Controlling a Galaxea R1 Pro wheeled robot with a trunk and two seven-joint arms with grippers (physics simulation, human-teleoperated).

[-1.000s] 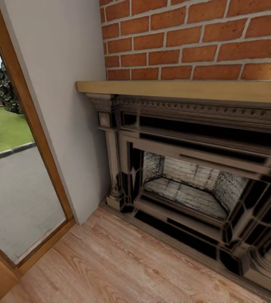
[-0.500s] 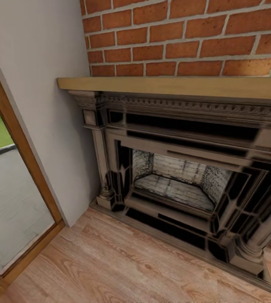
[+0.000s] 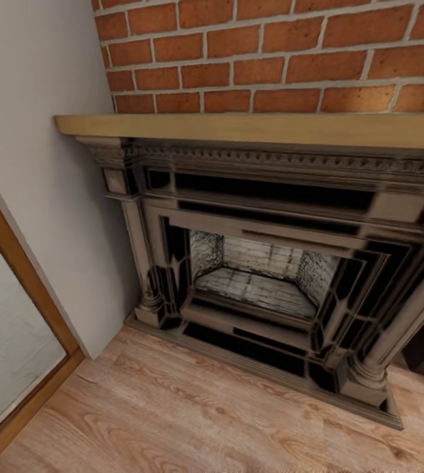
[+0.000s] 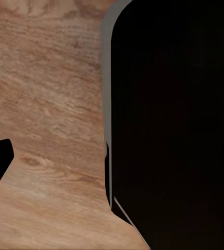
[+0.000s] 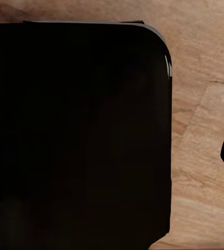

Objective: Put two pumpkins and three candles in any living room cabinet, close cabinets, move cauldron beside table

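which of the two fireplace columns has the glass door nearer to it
The left column: it stands near the grey wall running to the wood-framed glass door. The right column is at the fireplace's far end.

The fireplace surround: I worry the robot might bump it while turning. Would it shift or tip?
Probably not. The fireplace surround looks like heavy carved stone, set against the brick wall with its base on the wood floor. It likely stays rigid; its ornate edges might chip.

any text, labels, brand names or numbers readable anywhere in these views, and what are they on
None: no words, labels, brands, numbers or signs can be read in these pictures.
The brick wall, wooden mantel shelf, ornate fireplace surround, pale wall and plank floor carry no lettering.
The dark robot body in the wrist views is unmarked.
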